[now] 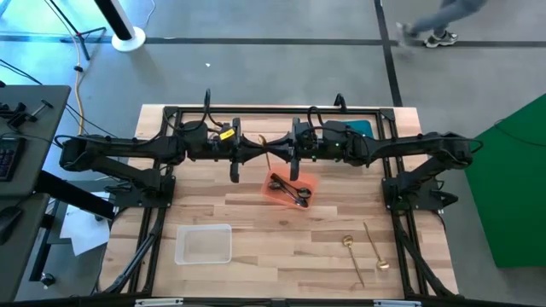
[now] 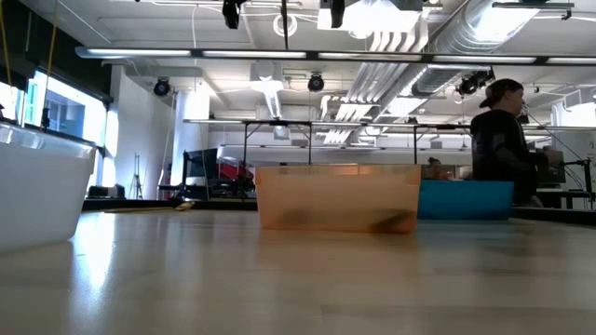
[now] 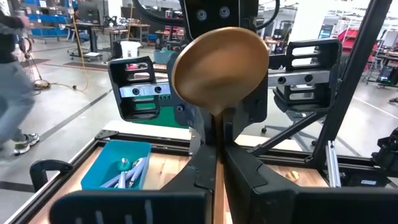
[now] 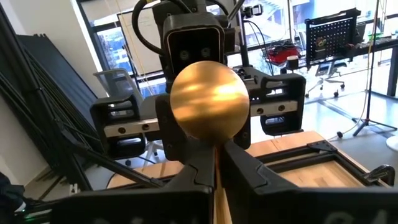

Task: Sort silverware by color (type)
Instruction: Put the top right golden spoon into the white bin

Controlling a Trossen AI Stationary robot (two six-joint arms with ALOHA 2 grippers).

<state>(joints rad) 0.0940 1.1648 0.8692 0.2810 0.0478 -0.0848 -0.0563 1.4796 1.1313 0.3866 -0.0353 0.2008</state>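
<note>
Above the orange bin [image 1: 290, 189], both tools (left [image 1: 253, 153], right [image 1: 280, 153]) meet, each clamped on one gold spoon [image 3: 219, 70] held high over the desk [image 1: 281, 247].

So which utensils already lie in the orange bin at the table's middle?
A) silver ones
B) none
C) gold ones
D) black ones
D: the high view shows dark black utensils lying inside the orange bin, while two gold pieces lie loose on the table near its right front corner.
</note>
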